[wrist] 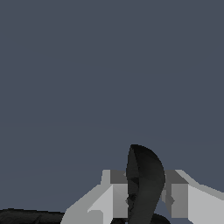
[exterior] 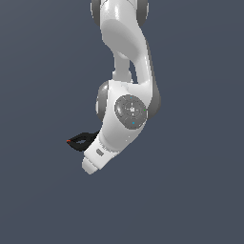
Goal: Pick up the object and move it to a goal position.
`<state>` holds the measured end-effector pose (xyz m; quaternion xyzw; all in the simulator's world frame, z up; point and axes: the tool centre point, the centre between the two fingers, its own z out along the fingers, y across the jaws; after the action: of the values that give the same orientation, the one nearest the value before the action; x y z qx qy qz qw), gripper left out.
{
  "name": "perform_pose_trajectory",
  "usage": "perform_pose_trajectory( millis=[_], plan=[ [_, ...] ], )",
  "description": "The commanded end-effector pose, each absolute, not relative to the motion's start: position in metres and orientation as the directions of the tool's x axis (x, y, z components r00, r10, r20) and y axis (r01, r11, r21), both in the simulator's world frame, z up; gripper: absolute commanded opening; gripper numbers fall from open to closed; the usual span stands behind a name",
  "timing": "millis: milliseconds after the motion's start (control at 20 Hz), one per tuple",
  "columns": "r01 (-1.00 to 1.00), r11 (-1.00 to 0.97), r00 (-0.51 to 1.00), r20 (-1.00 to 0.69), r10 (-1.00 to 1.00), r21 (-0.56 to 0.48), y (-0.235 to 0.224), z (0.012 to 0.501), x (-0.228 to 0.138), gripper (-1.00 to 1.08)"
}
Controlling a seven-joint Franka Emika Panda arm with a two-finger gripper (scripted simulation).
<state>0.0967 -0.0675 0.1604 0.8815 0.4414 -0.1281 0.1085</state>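
I had my claw [wrist: 146,199] clamped narrow on the clamp [exterior: 82,140], red tip jutting to the exterior view's left, so it rode securely toward the goal.

Wrist view: hand [wrist: 145,199] closed on the black clamp [wrist: 144,183], both grey fingers [wrist: 119,194] pressed against its sides. Clamp's curved black body rises between them. Another dark piece at frame edge, unclear. Plain grey-blue background.
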Motion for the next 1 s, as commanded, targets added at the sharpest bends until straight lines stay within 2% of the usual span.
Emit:
perform_pose_trajectory(
  millis=[0,400,950],
  plan=[
    [0.806,-0.586,0.578,-0.321,0.751,0.080,-0.086,0.181,0.097,-1.00],
    [0.806,-0.586,0.577,-0.320,0.751,0.080,-0.124,0.220,0.099,-1.00],
    [0.806,-0.587,0.578,-0.321,0.750,0.079,-0.128,0.234,0.098,-1.00]
  ],
)
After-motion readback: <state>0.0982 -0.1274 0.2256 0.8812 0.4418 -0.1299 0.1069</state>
